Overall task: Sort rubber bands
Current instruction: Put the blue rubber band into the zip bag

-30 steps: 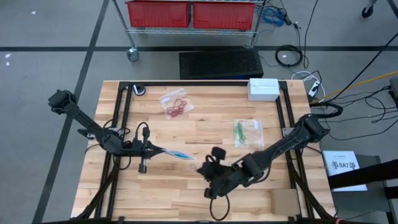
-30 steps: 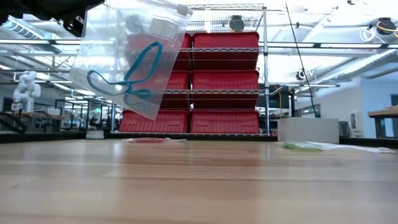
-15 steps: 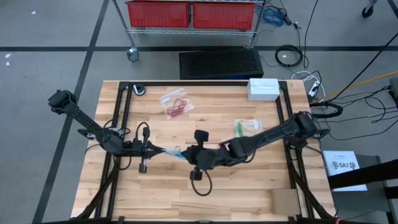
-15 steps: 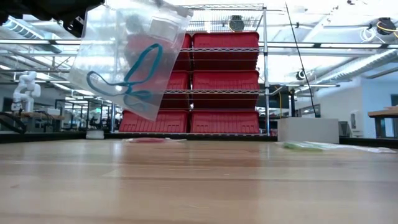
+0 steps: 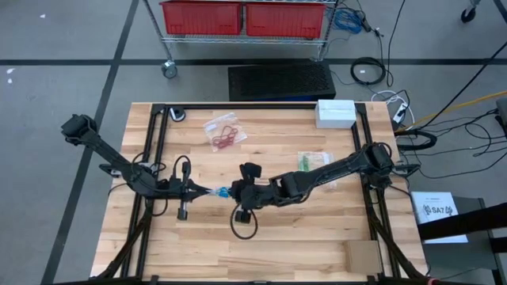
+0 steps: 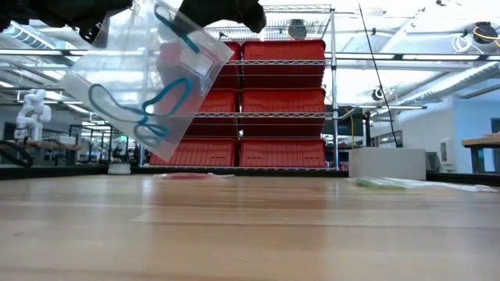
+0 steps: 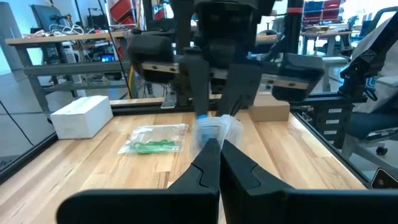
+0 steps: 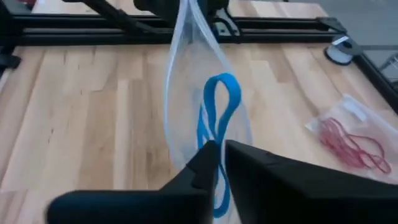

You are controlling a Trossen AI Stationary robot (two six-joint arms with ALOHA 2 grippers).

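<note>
Above the middle of the tabletop (image 5: 261,237), a clear bag (image 6: 141,78) holding blue bands (image 6: 160,101) hangs tilted in the air, its long axis running between the arms. The left claw (image 5: 207,191) is pinched shut on one end. The right claw (image 5: 234,192) sits at the bag's mouth, closed on a blue band (image 8: 217,118) that hangs lengthwise into the bag. The step looks like bagging blue bands; next, the right claw should let go and pull clear. Red bands (image 5: 224,136) and green bands (image 5: 304,167) lie bagged farther back.
</note>
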